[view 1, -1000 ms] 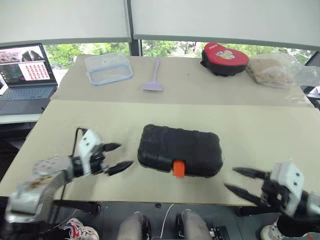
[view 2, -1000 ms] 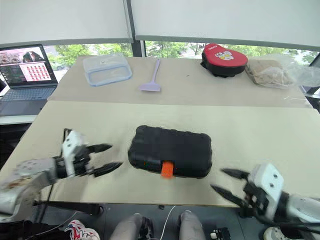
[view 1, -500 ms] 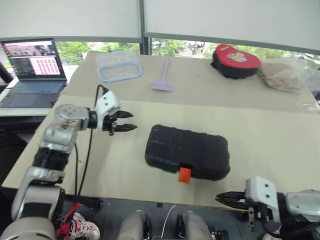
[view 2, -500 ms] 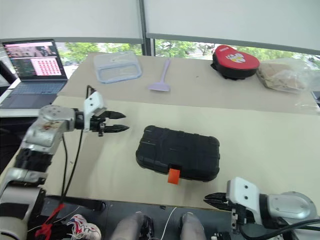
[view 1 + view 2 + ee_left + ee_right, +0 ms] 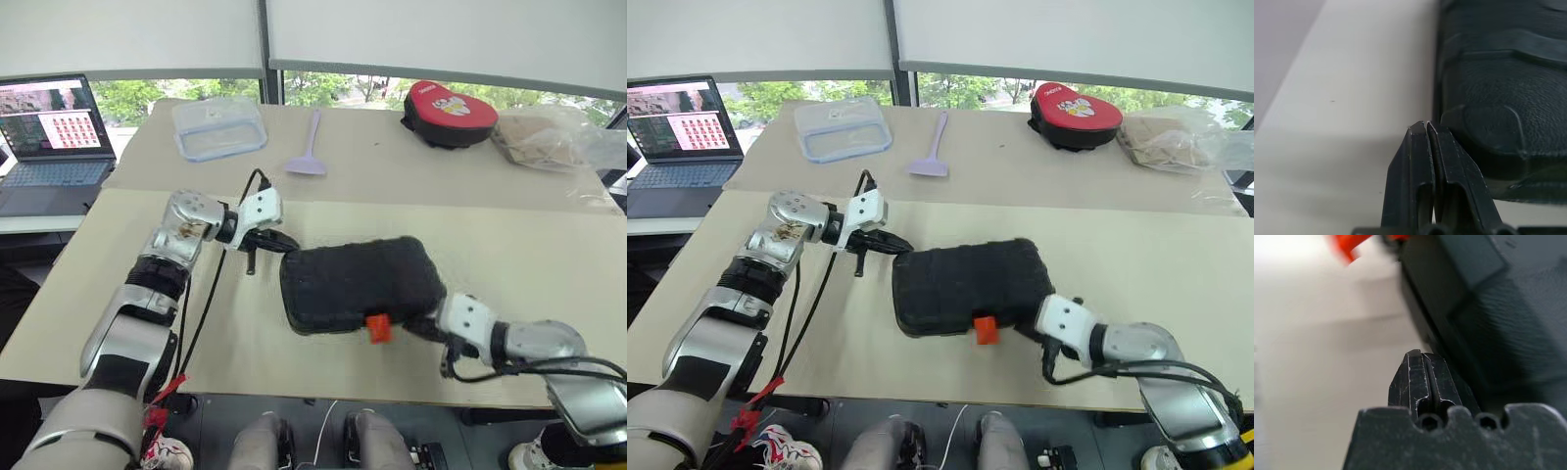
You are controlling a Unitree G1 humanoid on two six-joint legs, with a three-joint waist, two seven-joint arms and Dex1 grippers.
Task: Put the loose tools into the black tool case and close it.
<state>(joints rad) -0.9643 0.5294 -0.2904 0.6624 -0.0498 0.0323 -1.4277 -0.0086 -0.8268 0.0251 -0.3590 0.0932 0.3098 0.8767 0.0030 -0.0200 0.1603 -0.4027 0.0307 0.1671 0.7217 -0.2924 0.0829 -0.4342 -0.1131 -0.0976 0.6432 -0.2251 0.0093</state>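
Note:
The black tool case (image 5: 358,282) lies closed in the middle of the near table, its orange latch (image 5: 377,328) facing me. My left gripper (image 5: 285,244) is shut with nothing in it, its tips against the case's far left corner. The left wrist view shows the closed fingertips (image 5: 1426,128) right beside the case's wall (image 5: 1503,98). My right gripper (image 5: 418,324) is also shut and empty, at the near right edge next to the latch. In the right wrist view its tips (image 5: 1420,357) sit close to the case (image 5: 1498,308). The loose tools are out of view.
On the far table stand a clear lidded box (image 5: 217,127), a lilac scraper (image 5: 309,149), a red-and-black pouch (image 5: 446,101) and a crumpled plastic bag (image 5: 551,137). An open laptop (image 5: 49,137) sits off to the left. A seam separates the two tables.
Both grippers have shut and closed in on the case, the left to its far left corner, the right to its near right edge. The case has turned slightly anticlockwise.

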